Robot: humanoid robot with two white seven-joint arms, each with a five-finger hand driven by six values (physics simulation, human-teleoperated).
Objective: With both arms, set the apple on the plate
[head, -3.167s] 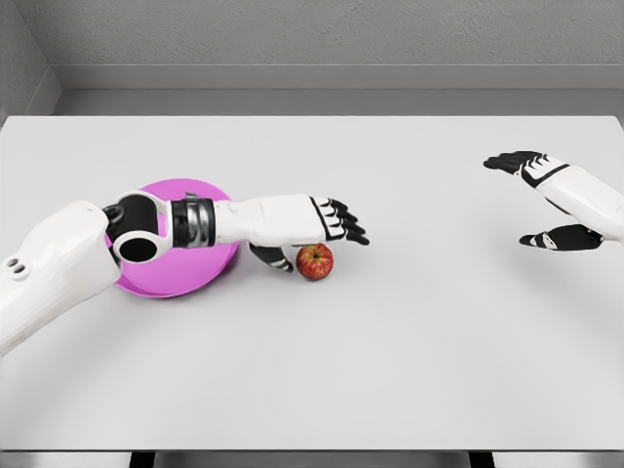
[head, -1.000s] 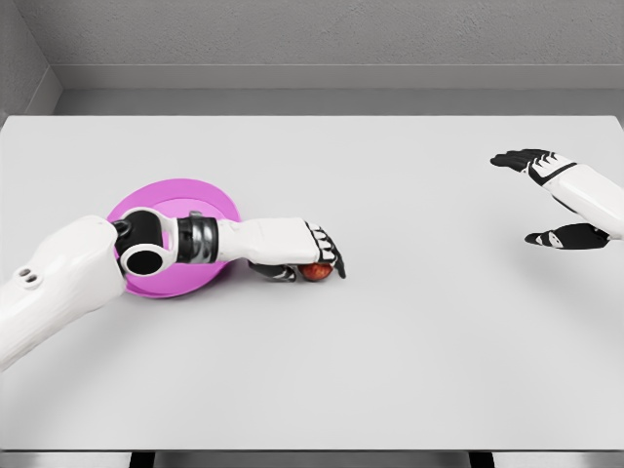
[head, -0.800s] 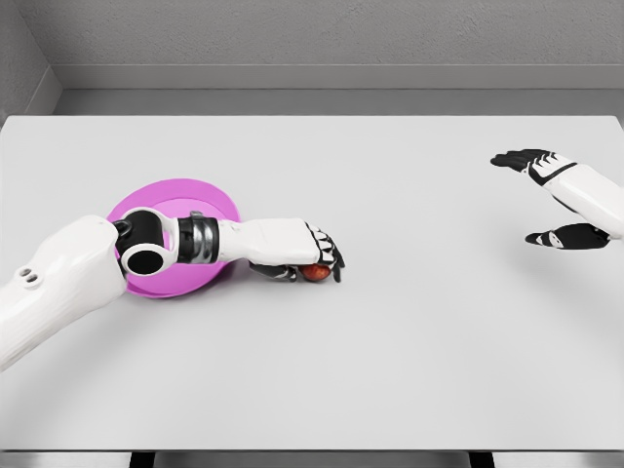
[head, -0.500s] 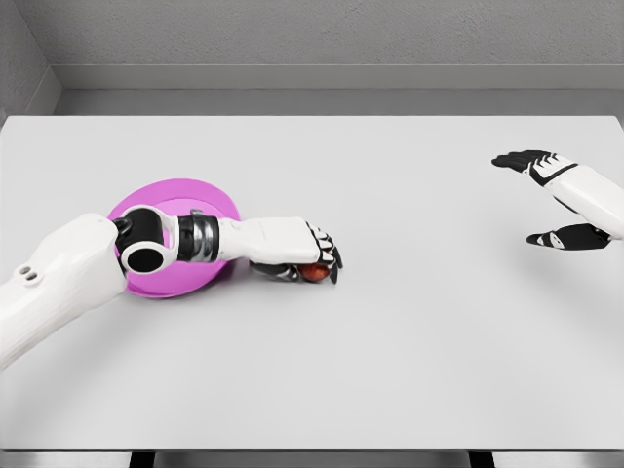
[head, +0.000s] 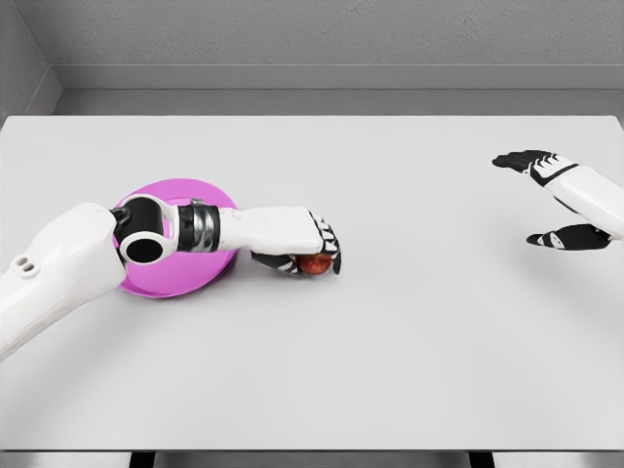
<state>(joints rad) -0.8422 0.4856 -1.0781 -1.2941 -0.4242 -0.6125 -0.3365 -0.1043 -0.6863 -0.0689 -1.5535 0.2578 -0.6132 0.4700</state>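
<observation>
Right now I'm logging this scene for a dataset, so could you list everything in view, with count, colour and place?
apple: one, red, right of the plate, mostly covered by the left hand curled over it.
plate: one, magenta, on the left half of the table, partly hidden by the left forearm that crosses over it.
table: one, light grey, filling most of the view.
wall: grey, behind the table's far edge.
left hand: one, white with black fingers, closed on the apple just right of the plate; its arm comes in from the lower left.
right hand: one, white with black fingers, spread open above the table at the right edge, holding nothing.
</observation>
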